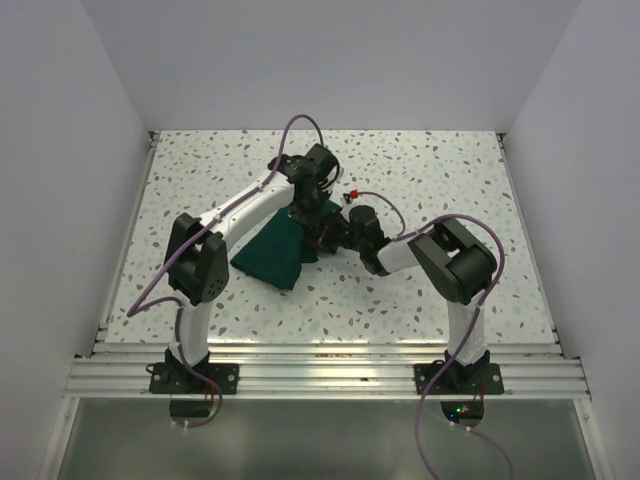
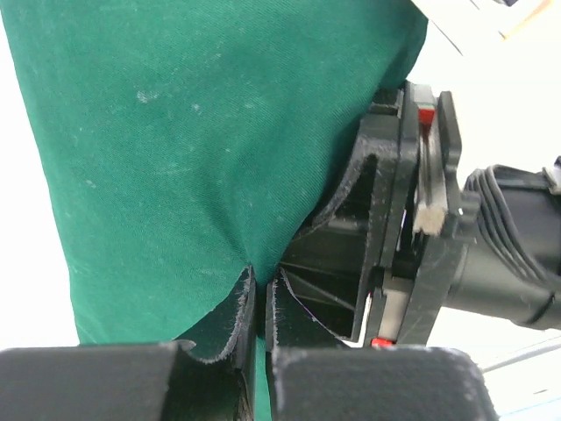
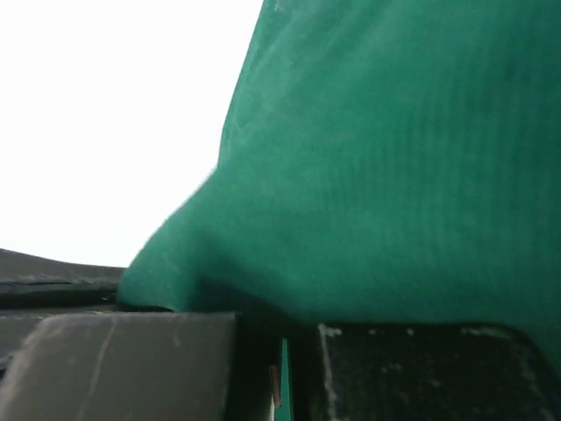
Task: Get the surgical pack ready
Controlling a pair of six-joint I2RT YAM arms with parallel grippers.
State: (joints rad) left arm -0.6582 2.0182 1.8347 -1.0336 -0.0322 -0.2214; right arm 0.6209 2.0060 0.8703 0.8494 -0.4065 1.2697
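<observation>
Hanging down from both grippers toward the speckled table (image 1: 420, 180), the dark green drape (image 1: 272, 255) is a folded bundle; its bulk lies below and to the left of the two hands. The left gripper (image 2: 261, 279) has its fingers pressed together on a fold of this cloth, and the rest of the drape spreads away in front of its fingertips. The right gripper (image 3: 279, 331), just beside the left one and almost touching it, is also clamped on the green cloth, with a thin edge of it showing in the narrow slit between its fingers.
</observation>
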